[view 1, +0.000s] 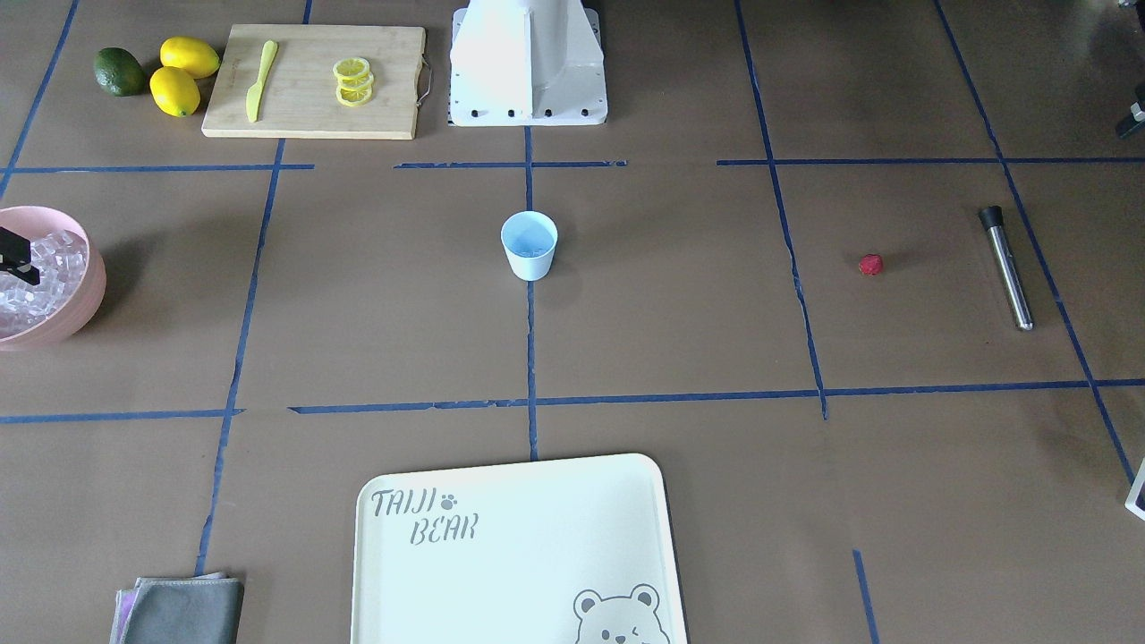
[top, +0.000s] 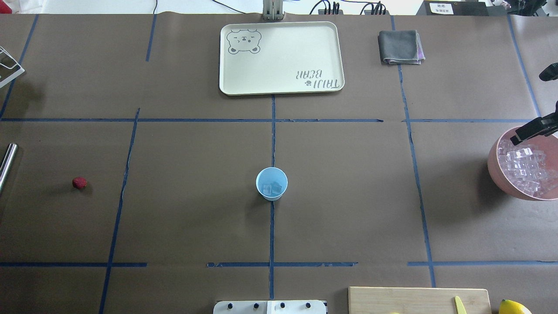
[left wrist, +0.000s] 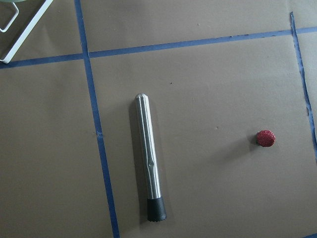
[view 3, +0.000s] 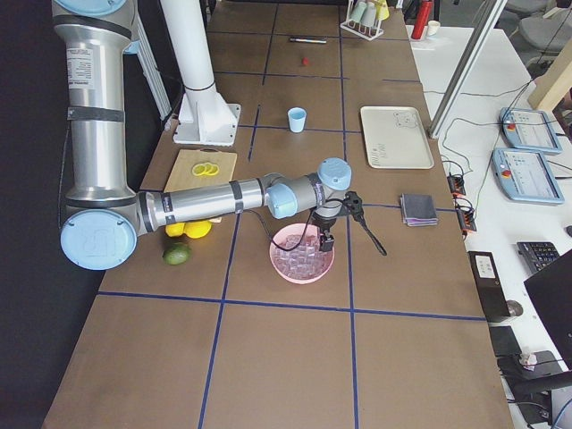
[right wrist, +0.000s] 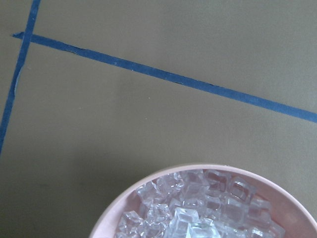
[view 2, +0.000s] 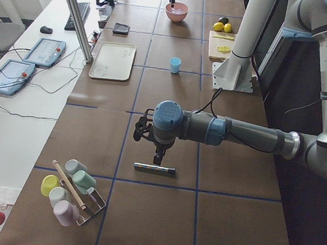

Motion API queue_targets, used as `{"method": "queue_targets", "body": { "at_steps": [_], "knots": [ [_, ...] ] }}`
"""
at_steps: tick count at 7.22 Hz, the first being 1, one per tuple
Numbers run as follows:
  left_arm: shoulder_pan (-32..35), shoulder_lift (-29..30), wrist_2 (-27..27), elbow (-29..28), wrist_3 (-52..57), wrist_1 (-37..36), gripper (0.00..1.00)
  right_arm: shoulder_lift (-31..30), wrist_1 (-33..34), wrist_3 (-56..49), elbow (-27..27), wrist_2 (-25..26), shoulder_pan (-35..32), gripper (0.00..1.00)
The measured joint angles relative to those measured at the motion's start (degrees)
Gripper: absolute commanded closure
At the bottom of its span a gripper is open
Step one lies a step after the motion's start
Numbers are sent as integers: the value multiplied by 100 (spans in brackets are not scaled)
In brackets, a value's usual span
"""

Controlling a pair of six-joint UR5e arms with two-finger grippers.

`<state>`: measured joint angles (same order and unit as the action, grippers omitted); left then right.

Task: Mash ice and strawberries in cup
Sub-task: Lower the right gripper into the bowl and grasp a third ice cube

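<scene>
At the table's centre stands the cup (top: 271, 183), upright, with a few cubes of ice (top: 272, 188) in its bottom, so the loading step looks to be under way and the mashing not yet begun. The strawberry (top: 79, 182) lies on the bare table well apart from the cup, near the steel muddler (left wrist: 148, 168), which lies flat. The right gripper (top: 521, 136) hangs over the far rim of the pink bowl (top: 493, 170), which is heaped with more cubes; it is empty, but whether its jaws are parted I cannot tell. The left gripper (view 2: 158, 158) points straight down just above the muddler, forearm stretched level across the table; its jaws cannot be judged either. Next, probably, the berry must go into the cup before the muddler is taken up.
</scene>
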<state>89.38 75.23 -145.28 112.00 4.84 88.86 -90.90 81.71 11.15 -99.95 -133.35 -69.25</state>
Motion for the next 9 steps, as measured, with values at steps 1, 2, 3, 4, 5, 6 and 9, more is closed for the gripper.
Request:
{"method": "queue_targets", "body": {
  "at_steps": [1, 2, 3, 4, 5, 6, 9],
  "knots": [
    [0, 0, 0, 3, 0, 0, 0, -30, -45, -11, 71, 32, 0, 0],
    [0, 0, 0, 8, 0, 0, 0, -52, -117, -7, 144, 49, 11, 1],
    [0, 0, 0, 11, 0, 2, 0, -62, -155, 7, 204, 58, 34, 2],
    [0, 0, 0, 16, 0, 4, 0, -65, -172, 22, 247, 60, 68, 2],
    [0, 0, 0, 20, 0, 2, 0, -70, -181, 28, 266, 59, 107, 3],
    [0, 0, 0, 22, 0, 1, 0, -84, -187, 27, 277, 64, 152, 6],
    [0, 0, 0, 23, 0, 0, 0, -112, -191, 47, 301, 78, 273, 10]
  ]
}}
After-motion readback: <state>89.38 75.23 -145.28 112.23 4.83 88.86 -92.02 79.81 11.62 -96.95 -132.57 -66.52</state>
